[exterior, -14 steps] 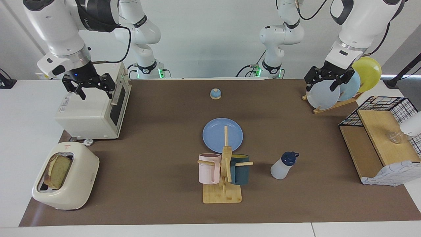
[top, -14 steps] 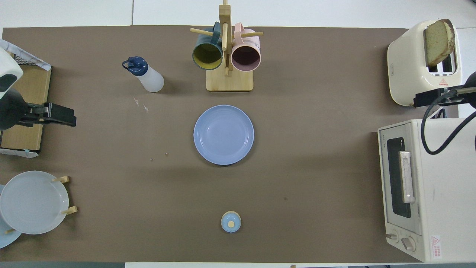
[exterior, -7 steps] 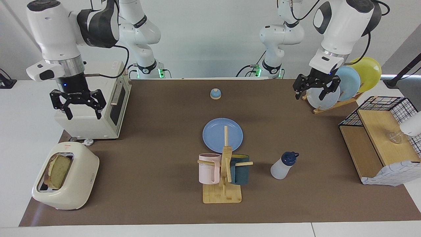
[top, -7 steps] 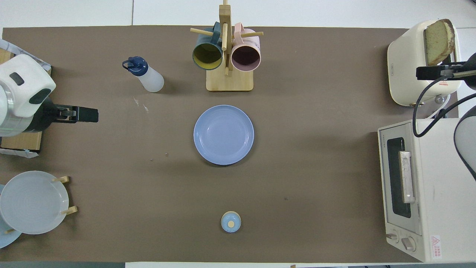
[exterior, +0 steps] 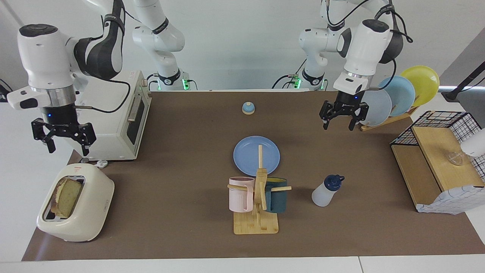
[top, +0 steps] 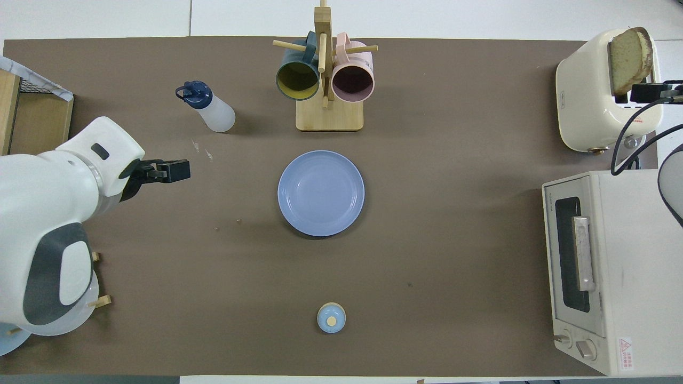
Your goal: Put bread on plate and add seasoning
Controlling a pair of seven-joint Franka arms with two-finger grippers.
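Observation:
The bread (exterior: 66,197) (top: 627,56) stands upright in the slot of a cream toaster (exterior: 89,214) (top: 584,90) at the right arm's end of the table. The blue plate (exterior: 246,155) (top: 320,192) lies bare mid-table. The seasoning bottle (exterior: 325,192) (top: 211,109), white with a navy cap, stands farther from the robots than the plate, toward the left arm's end. My right gripper (exterior: 67,149) (top: 648,92) hangs open over the toaster's nearer end, holding nothing. My left gripper (exterior: 338,127) (top: 171,170) hangs open and holds nothing over bare mat, between the plate rack and the blue plate.
A white toaster oven (exterior: 110,125) sits nearer the robots than the toaster. A wooden mug tree (exterior: 257,223) with a pink and a dark mug stands just past the plate. A small bell (exterior: 248,108), a rack of upright plates (exterior: 394,102) and a wire-and-wood shelf (exterior: 439,159) are also here.
My right gripper has swung from over the toaster oven down toward the toaster. My left gripper has left the plate rack and moved out over the mat toward the middle. Both stay open.

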